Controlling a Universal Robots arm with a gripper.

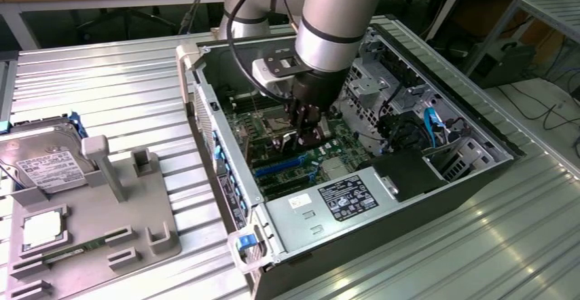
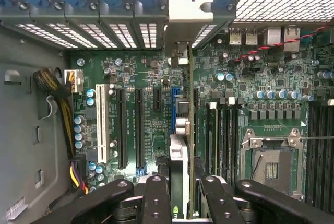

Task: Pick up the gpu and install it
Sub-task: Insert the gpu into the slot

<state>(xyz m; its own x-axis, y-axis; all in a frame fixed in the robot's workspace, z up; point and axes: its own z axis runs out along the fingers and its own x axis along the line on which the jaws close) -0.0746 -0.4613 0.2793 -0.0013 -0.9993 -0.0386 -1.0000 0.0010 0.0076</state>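
Seemingly, the arm (image 1: 331, 22) points down into the case (image 1: 210, 120), end effector (image 2: 185, 185) pinching the gpu (image 2: 183, 130).

You have one gpu (image 2: 179, 156), one gripper (image 2: 182, 185), one case (image 1: 206, 110) and one motherboard (image 2: 146, 72) — carrying one white slot (image 2: 102, 122), two long black slots (image 2: 121, 125), one blue slot (image 2: 175, 104) — plus one hard drive (image 1: 41, 164).

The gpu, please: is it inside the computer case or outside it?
Inside: the gripper holds the gpu edge-on over the motherboard, within the case.
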